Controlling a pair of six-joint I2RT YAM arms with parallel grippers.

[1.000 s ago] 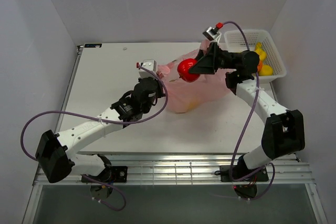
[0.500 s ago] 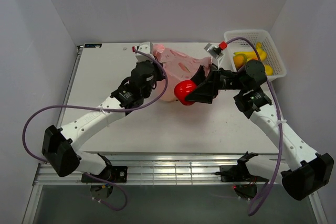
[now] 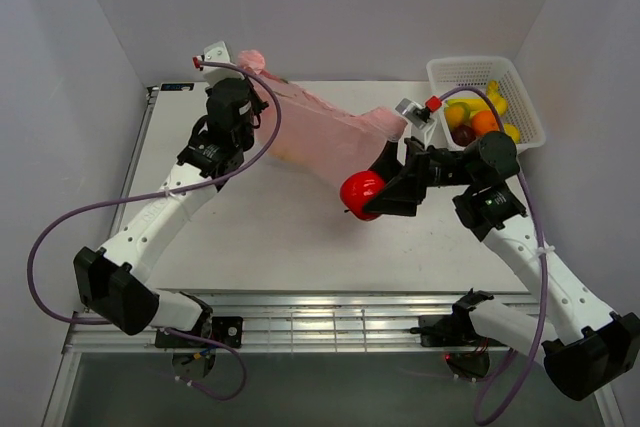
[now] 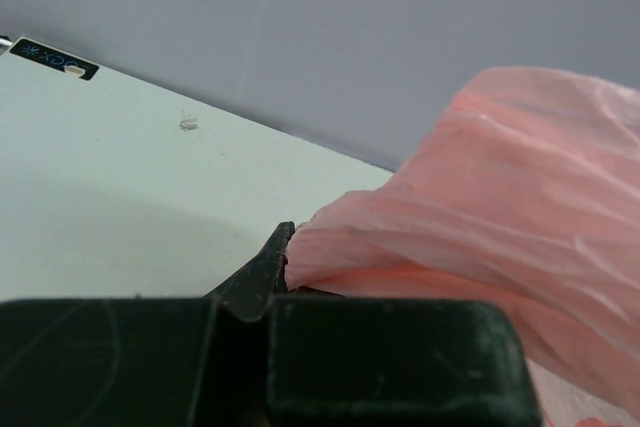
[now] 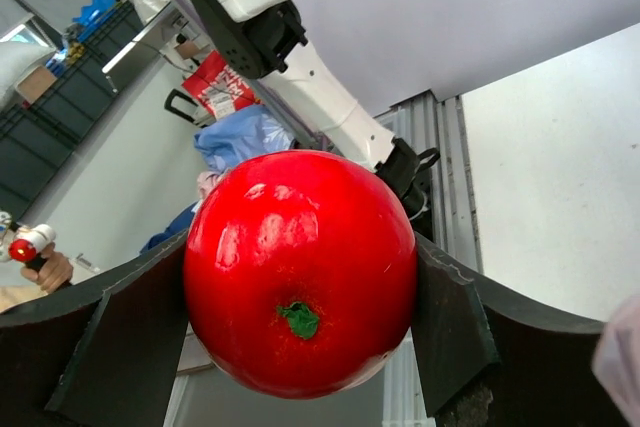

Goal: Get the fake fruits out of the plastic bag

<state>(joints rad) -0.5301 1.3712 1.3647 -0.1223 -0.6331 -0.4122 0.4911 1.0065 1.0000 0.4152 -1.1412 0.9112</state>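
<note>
The right gripper (image 3: 368, 194) clamps a red fake fruit (image 5: 300, 267) between its jaws, one pressed against each side, with the green stem mark facing the wrist camera. The left gripper (image 4: 283, 265) is closed on a bunched fold of the pink plastic bag (image 3: 322, 133). The bag stretches from those jaws toward the right gripper's, and the fruit sits outside it, just below its far edge.

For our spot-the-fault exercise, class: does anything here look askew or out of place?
Only the plastic bag: the left hand holds it hoisted, stretched slantwise above the table. The red fruit sits squarely in the right hand.
</note>
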